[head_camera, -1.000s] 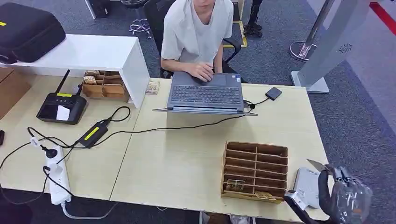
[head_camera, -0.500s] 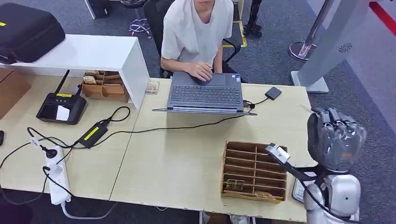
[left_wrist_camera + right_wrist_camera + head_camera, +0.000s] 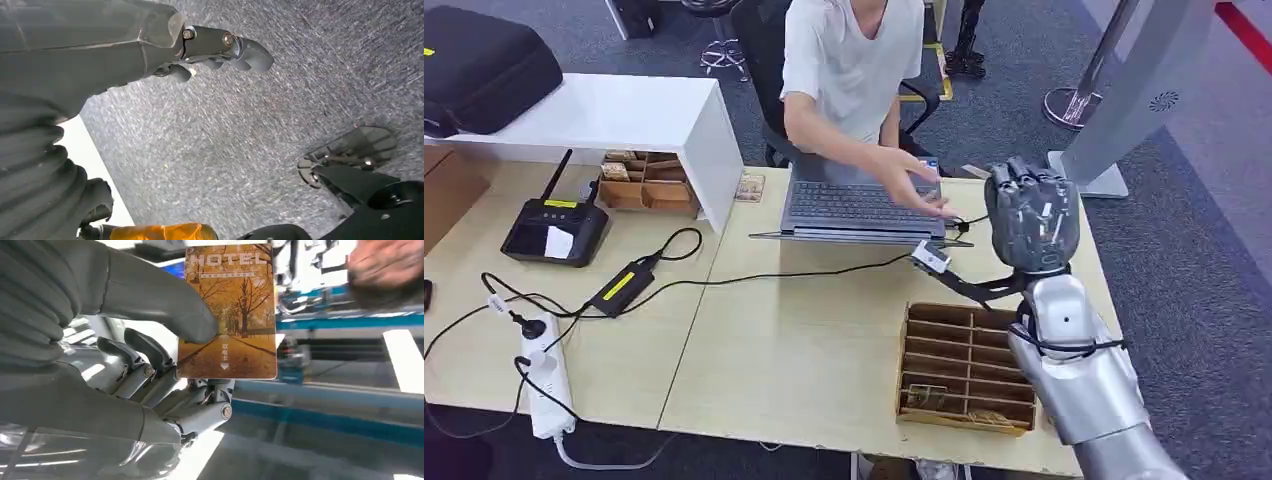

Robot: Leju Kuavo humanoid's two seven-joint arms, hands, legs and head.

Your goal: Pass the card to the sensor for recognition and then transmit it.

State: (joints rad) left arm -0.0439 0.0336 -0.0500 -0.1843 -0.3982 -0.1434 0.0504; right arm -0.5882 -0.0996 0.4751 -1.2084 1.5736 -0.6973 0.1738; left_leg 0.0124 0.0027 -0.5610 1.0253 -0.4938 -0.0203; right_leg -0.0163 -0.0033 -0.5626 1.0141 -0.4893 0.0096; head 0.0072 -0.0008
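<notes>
My right hand [image 3: 1032,215] pinches the autumn-tree hotel card [image 3: 227,310] by one edge above the pale worktop [image 3: 824,340], so the person's reaching hand [image 3: 914,185] could knock it loose.

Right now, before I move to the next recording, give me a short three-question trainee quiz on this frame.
1. True or false: the right robot hand holds a card printed HOTEL.
2. Where is the person's hand? A) reaching over the laptop toward the right robot hand B) resting on the white shelf C) inside the wooden organizer
3. Fill in: the wooden organizer sits on the ____.

Key: 1 true; 2 A; 3 table.
</notes>
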